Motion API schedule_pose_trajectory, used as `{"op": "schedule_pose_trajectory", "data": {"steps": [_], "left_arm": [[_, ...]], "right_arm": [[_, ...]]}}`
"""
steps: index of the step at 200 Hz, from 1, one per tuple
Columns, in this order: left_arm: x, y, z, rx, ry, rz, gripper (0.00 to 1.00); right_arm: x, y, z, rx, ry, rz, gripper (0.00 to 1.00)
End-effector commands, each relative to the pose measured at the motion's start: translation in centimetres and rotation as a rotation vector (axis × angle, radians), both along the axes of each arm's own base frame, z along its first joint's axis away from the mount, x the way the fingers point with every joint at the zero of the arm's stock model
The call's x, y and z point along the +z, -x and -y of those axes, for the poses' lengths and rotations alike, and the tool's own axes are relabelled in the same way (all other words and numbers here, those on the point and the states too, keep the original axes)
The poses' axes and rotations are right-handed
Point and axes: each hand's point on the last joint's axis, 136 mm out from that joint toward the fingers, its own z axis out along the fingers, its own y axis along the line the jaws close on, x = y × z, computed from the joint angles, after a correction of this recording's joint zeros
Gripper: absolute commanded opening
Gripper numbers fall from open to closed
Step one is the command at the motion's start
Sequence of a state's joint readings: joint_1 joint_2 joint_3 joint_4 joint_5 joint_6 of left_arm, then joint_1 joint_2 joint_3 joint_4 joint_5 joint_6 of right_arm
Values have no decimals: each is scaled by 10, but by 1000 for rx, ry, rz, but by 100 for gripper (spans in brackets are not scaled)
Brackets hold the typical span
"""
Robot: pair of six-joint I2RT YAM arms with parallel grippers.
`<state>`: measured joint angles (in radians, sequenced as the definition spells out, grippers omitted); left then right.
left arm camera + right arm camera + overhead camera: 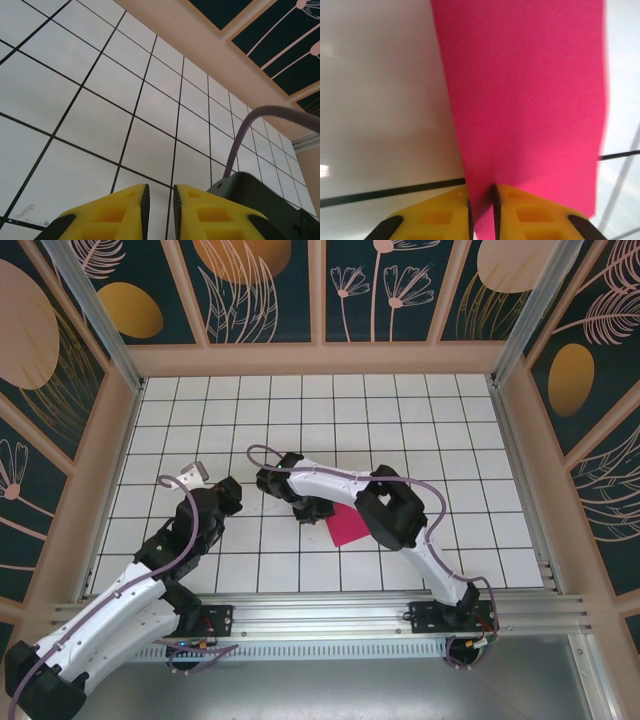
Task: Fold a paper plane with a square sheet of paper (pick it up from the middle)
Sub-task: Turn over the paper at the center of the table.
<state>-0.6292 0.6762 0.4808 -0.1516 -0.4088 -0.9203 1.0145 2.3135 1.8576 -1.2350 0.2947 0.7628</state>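
Paper (348, 528) of a magenta-pink colour is seen lying on the white tiled worktop (400, 420), near the middle and a little to the right, just beside the right arm (390, 505). Only a small angular patch of it is shown from above, as its right part is covered by the arm's dark elbow, so its full outline and any creases cannot be made out. In the right wrist view the paper (530, 100) is spread across most of the picture, blurred and cut off at the top edge. One long edge is seen running down into the gap of the right gripper (482, 215). The yellow fingers (440, 220) are parted by a narrow slot that is filled with pink; whether the sheet is pinched or merely lies between them cannot be told. The left gripper (159, 210) is held over bare tiles to the left, well apart from the paper. Its fingers are slightly apart with nothing between them. A grey cable (245, 135) and a black housing (260, 200) are cut off at the right of that view.
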Motion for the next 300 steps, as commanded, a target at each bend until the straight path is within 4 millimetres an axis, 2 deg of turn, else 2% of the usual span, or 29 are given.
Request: {"op": "schedule_pose_trajectory", "data": {"steps": [1,11,32,40,56,65,79,97,117,130,145,164,222,240,245,264,300], "left_arm": [[-10,6,-4,-16,-61,-39,24],[-9,7,-1,-38,-61,-45,25],[-11,9,11,-96,-40,-64,28],[-13,8,20,-134,-20,-67,29],[-19,6,45,-238,32,-87,30],[-21,4,64,-307,77,-94,31],[-30,0,93,-409,153,-134,30],[-48,-5,131,-524,227,-219,30],[-71,-11,165,-591,261,-312,35],[-84,-15,182,-610,285,-364,37],[-100,-21,190,-592,294,-411,38],[-113,-26,196,-578,295,-445,39],[-116,-32,223,-641,336,-455,32],[-117,-35,223,-626,330,-458,31],[-130,-35,221,-608,314,-488,31],[-140,-36,217,-579,287,-511,31],[-142,-37,214,-564,275,-511,32]], "right_arm": [[2,0,-38,10,-187,-47,34],[9,-2,-51,15,-269,-32,42],[34,-10,-64,23,-445,31,46],[51,-13,-65,25,-523,71,46],[79,-17,-50,22,-639,153,48],[92,-18,-34,10,-695,201,51],[101,-20,-5,-9,-792,224,53],[91,-26,39,-50,-890,229,54],[84,-34,71,-64,-999,230,54],[83,-40,82,-57,-1066,233,54],[78,-46,90,-69,-1120,215,53],[63,-49,93,-75,-1120,182,50],[33,-37,80,-34,-1169,59,47],[26,-34,79,-40,-1176,45,47],[25,-33,79,-40,-1176,41,47],[19,-28,78,-41,-1184,17,47],[14,-16,72,-23,-1222,-30,47]]}}
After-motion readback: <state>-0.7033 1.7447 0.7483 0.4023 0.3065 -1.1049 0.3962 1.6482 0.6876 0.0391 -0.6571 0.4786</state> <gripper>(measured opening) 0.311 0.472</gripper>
